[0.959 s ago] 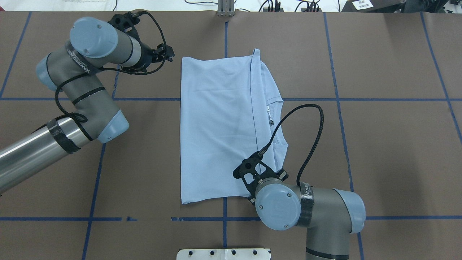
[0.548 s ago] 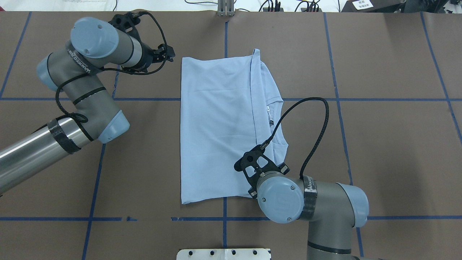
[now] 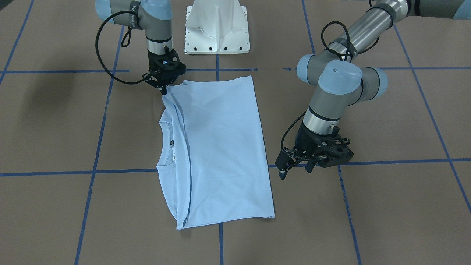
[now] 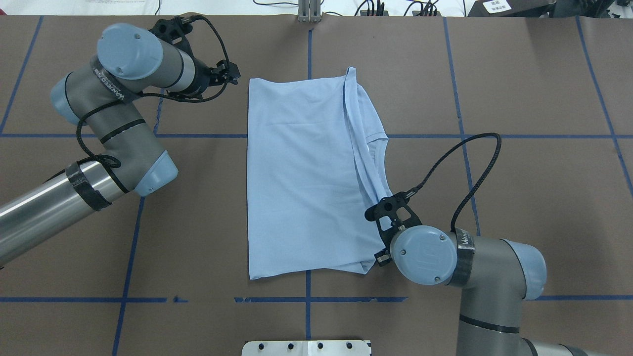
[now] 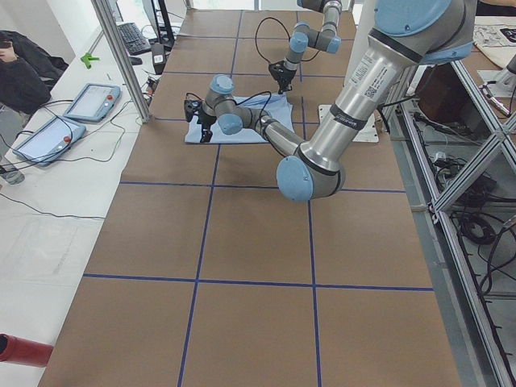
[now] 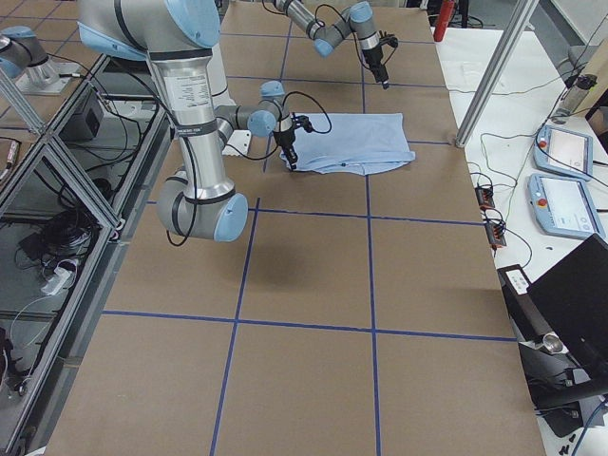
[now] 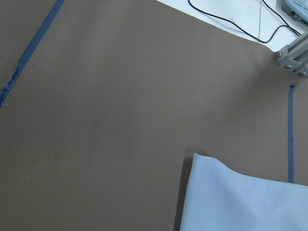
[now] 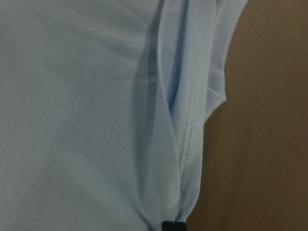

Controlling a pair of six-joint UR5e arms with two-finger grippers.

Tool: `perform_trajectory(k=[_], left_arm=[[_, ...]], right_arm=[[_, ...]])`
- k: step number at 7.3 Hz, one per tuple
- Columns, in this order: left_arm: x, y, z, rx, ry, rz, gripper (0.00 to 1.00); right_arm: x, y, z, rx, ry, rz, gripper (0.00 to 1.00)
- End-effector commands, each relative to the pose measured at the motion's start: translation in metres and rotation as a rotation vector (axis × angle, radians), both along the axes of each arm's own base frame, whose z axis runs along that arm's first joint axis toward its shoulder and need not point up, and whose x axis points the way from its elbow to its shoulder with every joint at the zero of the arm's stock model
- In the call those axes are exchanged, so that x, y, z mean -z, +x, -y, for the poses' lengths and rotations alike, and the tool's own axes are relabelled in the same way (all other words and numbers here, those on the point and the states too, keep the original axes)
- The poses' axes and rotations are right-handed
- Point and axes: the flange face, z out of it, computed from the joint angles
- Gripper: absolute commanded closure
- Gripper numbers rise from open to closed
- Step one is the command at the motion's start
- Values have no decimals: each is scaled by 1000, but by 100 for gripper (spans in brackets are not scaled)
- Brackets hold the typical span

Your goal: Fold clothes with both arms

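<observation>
The light blue T-shirt (image 3: 220,147) lies folded flat in the middle of the table, back side up; it also shows in the overhead view (image 4: 301,173). Its collar (image 3: 160,147) with the dark label points to my right. The palm print is hidden. My right gripper (image 3: 163,89) is shut on the shirt's near right corner, and the right wrist view shows the cloth (image 8: 187,144) bunched down into a black fingertip (image 8: 173,225). My left gripper (image 3: 294,171) is open and empty, just off the shirt's far left corner (image 7: 197,159); it also shows in the overhead view (image 4: 235,74).
The white pedestal base (image 3: 217,29) stands at the table's near edge. Blue tape lines (image 4: 128,237) cross the brown tabletop. An aluminium post (image 4: 309,12) stands at the far edge. Tablets (image 5: 89,101) and cables lie on the side table beyond.
My right arm has moved to the right with the shirt's near corner, pulling that edge outward and bunching the collar side over the label. The left arm has stayed still.
</observation>
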Motion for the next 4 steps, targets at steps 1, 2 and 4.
perform_trajectory(k=[1,2,4], left_arm=[[-3,1,0,-1,-2,4,0],[-6,2,1,-1,-7,8,0],[-4,2,1,-1,3,-2,0]], right_arm=[[-5,7,-14,-144,-284,56,100],[4,13,3,-171,-281,76,100],[29,30,40,-217,-299,136,0]])
